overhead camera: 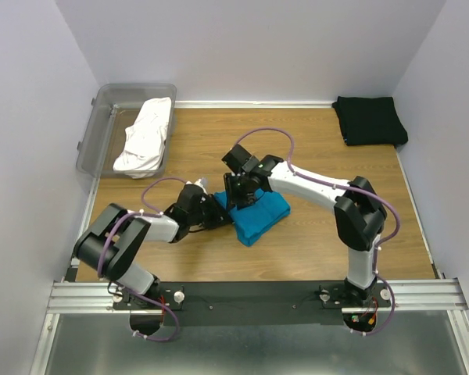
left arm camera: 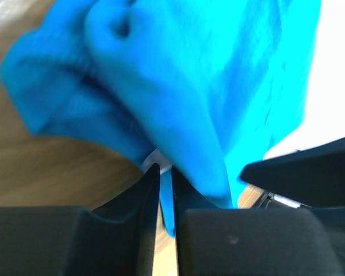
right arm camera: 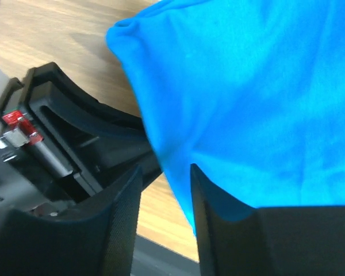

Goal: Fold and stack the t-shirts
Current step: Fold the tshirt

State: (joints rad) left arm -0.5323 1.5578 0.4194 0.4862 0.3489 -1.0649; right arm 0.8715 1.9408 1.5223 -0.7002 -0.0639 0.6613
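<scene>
1. White t-shirt (overhead camera: 146,139): heaped in grey tub (overhead camera: 102,117), well behind-left of teal t-shirt (overhead camera: 258,215).
2. My left jaws: at the teal t-shirt's left edge, pinched on a thin fold.
3. My right jaws: at its back-left edge, parted, cloth loose between.
4. Black t-shirt (overhead camera: 369,119): folded, far behind-right of it.

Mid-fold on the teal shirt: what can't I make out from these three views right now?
Top view: the arms' wrists hide the fingertips of the left gripper and right gripper on the teal t-shirt.
Left wrist view: cloth blurred and cut off by the edges; fold layers unreadable.
Right wrist view: cloth overruns the frame; outline lost.
Wrist views: white t-shirt, black t-shirt out of frame.
</scene>
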